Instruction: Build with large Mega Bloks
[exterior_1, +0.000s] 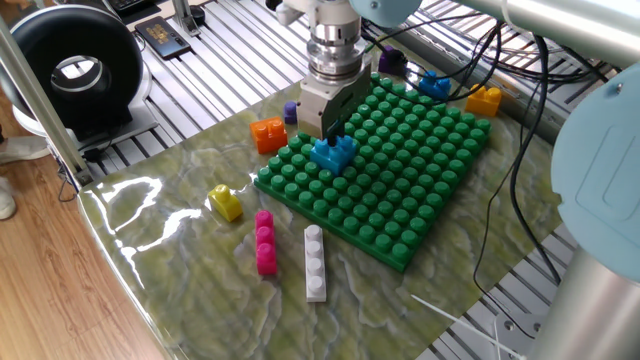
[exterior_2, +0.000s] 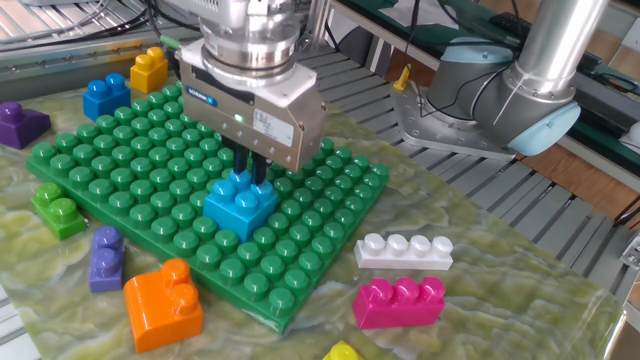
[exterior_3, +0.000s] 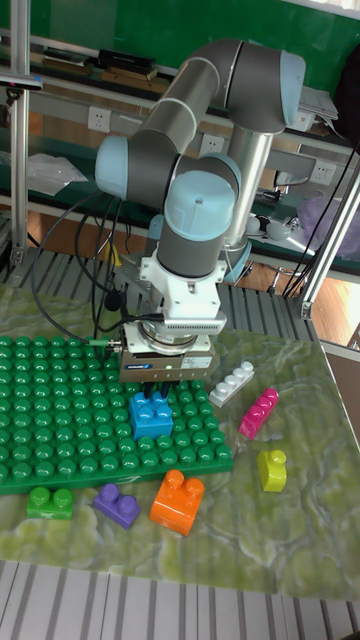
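The end effector (exterior_2: 250, 172) stands vertical over the big green studded baseplate (exterior_2: 120, 165), its two dark fingers (exterior_2: 259, 170) pinched on the raised stud block of the light blue chunky plastic brick (exterior_2: 239, 201), so it reads as closed on that brick; the brick lies directly beneath it, seated on the baseplate near the plate's edge, so the coming move turns on a straight vertical line, whether that is pressing down or letting go and lifting clear; outward on the marbled green tabletop (exterior_1: 190, 290) lie the loose bricks: an orange stepped brick (exterior_2: 164, 303) and a small purple brick (exterior_2: 105, 260) just off the plate's near edge, a lime green brick (exterior_2: 57, 208) touching its side, a white four-stud bar (exterior_2: 404, 249) and a pink bar (exterior_2: 400, 301) side by side but apart, a yellow brick (exterior_1: 226, 202) further off; beyond the far edge sit a dark blue brick (exterior_2: 105, 96), a yellow-orange brick (exterior_2: 149, 68) and a dark purple brick (exterior_2: 20, 122); no containers are in view.
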